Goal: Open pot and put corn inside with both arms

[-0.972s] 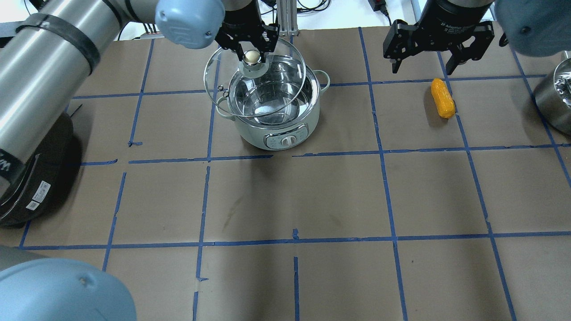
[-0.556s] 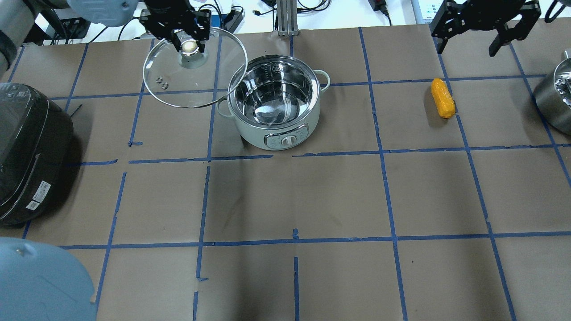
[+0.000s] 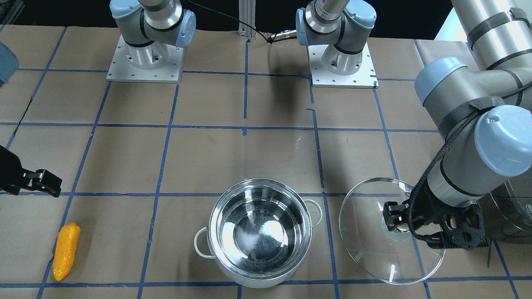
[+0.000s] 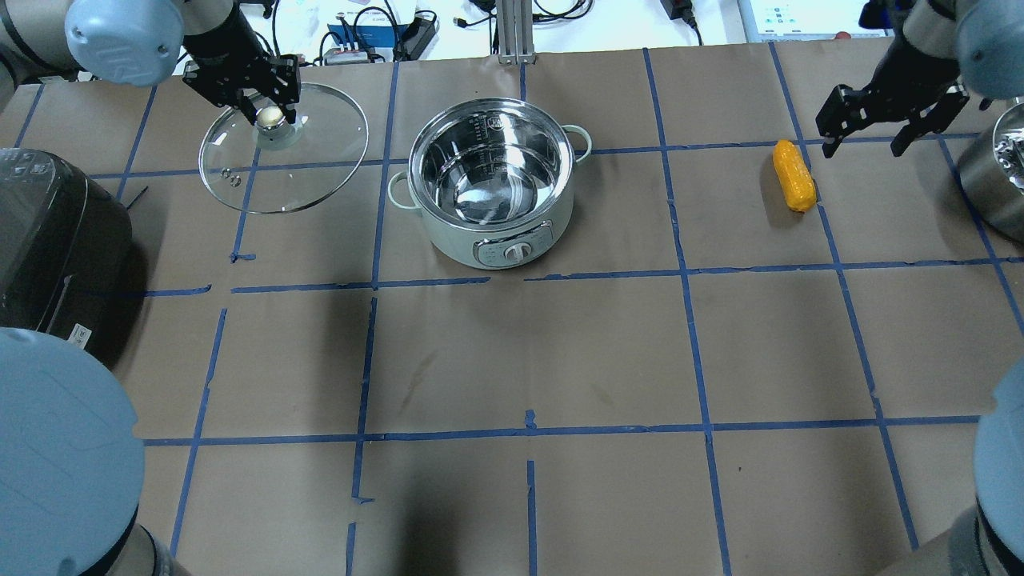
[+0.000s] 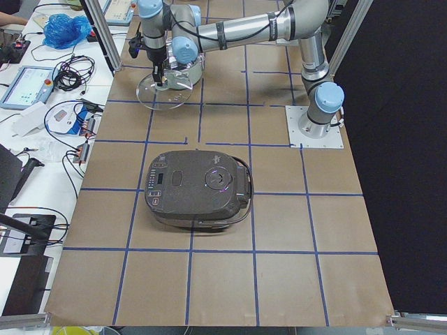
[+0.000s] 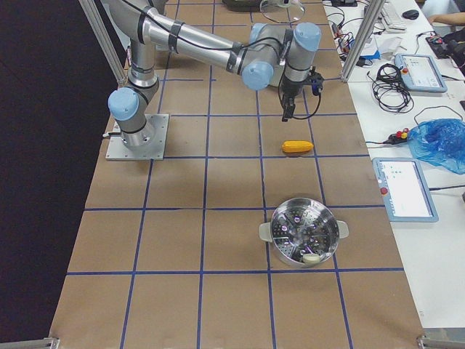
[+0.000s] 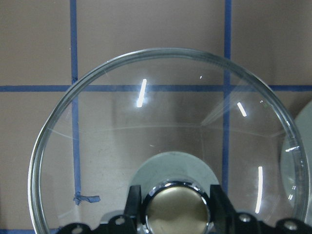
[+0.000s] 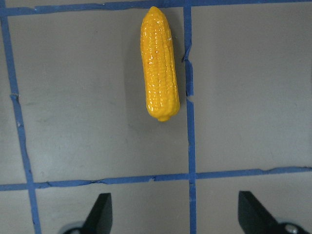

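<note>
1. Your left gripper point(image 4: 270, 118) is clamped on the knob point(image 7: 176, 212). The lid point(image 4: 320, 156) hangs tilted near the far-left corner, clear of the pot. Its rim hangs well above the table point(image 4: 560, 352).
2. Lower the lid level and slowly onto the bare stretch between the pot and the cooker point(image 4: 56, 232) at the left edge. Let go only once the rim rests all round, or the glass will likely drop and rattle.
3. Your right gripper point(image 4: 862, 150) is spread wide and empty, hovering near the far edge toward the right end.
4. The corn point(image 4: 793, 176) lies flat just beside it on the pot side, not yet between the fingers point(image 8: 100, 214). In the wrist view its length runs across the closing line, so the wrist angle looks right as it is.
5. Slide over until the cob's middle sits between the fingers, come down, and close on the thickest part. The tapered ends would probably slip.
6. The pot point(image 4: 456, 236) stands open and empty at the middle of the far edge. Carry the corn high enough to clear its rim, and mind the steamer point(image 4: 980, 188) at the right edge.
</note>
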### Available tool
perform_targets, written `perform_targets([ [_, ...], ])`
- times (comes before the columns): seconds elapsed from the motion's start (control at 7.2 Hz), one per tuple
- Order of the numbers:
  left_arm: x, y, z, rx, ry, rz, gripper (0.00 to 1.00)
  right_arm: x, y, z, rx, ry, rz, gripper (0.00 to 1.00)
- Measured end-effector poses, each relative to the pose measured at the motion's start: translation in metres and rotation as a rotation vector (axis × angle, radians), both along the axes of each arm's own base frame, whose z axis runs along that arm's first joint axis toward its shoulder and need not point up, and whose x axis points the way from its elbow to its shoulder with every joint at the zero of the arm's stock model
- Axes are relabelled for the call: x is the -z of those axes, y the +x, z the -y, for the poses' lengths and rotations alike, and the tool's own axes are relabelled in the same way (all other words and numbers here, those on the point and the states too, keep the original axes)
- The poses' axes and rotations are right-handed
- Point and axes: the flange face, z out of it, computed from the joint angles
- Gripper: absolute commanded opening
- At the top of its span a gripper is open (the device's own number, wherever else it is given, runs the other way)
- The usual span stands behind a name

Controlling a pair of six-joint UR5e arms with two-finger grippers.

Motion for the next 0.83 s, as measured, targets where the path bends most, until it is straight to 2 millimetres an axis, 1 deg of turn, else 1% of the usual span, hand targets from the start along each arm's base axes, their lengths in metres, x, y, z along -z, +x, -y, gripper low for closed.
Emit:
perform_targets([
  [0.14,0.03,0.011,0.002,-0.006,-0.01,0.003,0.17,0.03,-0.005,-0.002,-0.007,-0.024,0.006,0.88],
  [0.28,0.053,0.017,0.002,-0.01,-0.013,0.005,0.17,0.054,-0.009,0.004,-0.015,-0.053,0.013,0.88],
  [0.56,0.082,0.02,0.005,-0.013,-0.004,0.002,0.17,0.1,-0.019,0.031,-0.031,-0.097,0.01,0.86],
  [0.69,0.096,0.019,0.005,-0.015,0.002,-0.002,0.35,0.113,-0.023,0.042,-0.034,-0.101,0.011,0.85],
  [0.83,0.109,0.018,0.001,-0.016,0.001,-0.004,0.99,0.124,-0.024,0.049,-0.035,-0.103,0.026,0.82],
])
